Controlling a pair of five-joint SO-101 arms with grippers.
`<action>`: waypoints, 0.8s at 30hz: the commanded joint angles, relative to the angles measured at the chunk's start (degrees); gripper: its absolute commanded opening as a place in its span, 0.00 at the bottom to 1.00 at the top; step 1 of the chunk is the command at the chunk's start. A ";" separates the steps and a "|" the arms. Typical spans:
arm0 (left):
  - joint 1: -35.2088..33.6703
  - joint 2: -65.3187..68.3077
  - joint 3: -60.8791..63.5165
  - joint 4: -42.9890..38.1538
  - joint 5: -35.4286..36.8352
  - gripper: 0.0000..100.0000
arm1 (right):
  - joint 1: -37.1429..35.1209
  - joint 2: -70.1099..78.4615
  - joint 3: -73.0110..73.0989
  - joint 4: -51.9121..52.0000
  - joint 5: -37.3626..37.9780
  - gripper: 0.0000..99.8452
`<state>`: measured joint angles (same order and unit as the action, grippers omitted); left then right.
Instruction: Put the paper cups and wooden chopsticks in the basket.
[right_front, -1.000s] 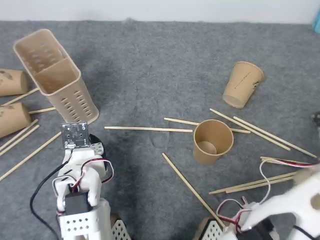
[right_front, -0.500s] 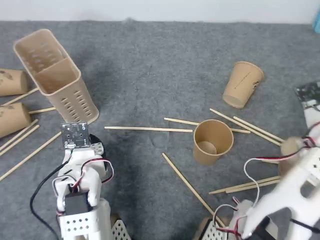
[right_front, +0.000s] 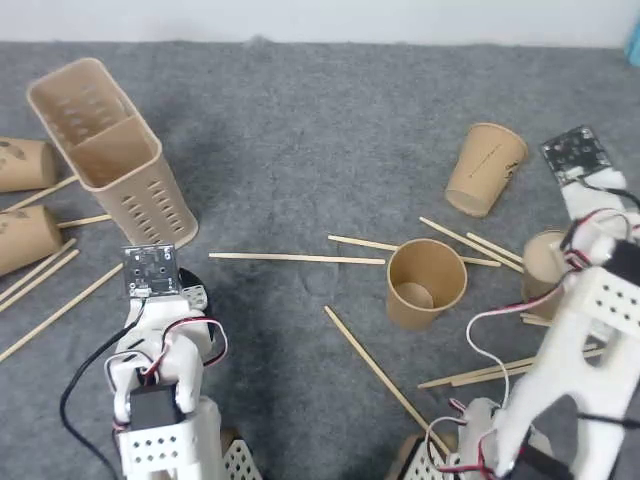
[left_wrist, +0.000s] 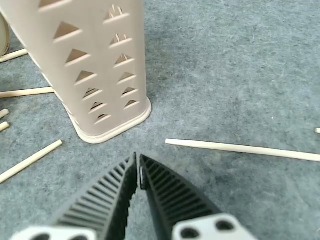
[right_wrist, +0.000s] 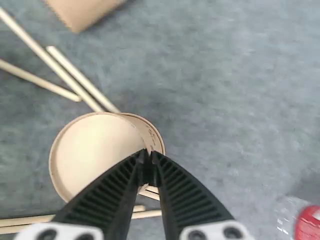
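Note:
The tan slotted basket (right_front: 105, 150) stands at the far left, and its base (left_wrist: 112, 125) is just ahead of my shut, empty left gripper (left_wrist: 138, 162). My right gripper (right_wrist: 149, 154) is shut on the rim of a paper cup (right_wrist: 95, 155), seen at the right (right_front: 543, 262) over some chopsticks. An upright cup (right_front: 425, 283) stands mid-table and a tipped cup (right_front: 485, 168) lies beyond it. Two more cups (right_front: 25, 200) lie at the left edge. Several wooden chopsticks lie scattered, one long one (right_front: 296, 258) in the middle.
Grey carpet covers the table. More chopsticks lie at the left edge (right_front: 55, 300) and at the right front (right_front: 500, 368). A red and white object (right_wrist: 305, 225) shows in the right wrist view. Open carpet lies between the basket and the tipped cup.
The right arm has swung up from the front right corner, carrying the paper cup away from the front edge and slightly left. The left arm has not moved.

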<state>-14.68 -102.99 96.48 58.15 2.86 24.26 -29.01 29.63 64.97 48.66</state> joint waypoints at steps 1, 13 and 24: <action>-0.44 -0.97 -0.13 -1.23 -0.53 0.01 | -3.38 2.77 -2.02 4.70 -0.79 0.01; -0.44 -0.97 0.04 -1.32 -0.53 0.01 | -7.69 -4.88 -2.46 12.62 1.67 0.23; -0.44 -0.97 0.04 -1.41 -0.53 0.01 | -0.31 -22.11 -1.23 16.57 -15.30 0.02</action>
<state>-14.68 -102.99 96.84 58.15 2.86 20.22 -47.30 28.31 80.09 36.00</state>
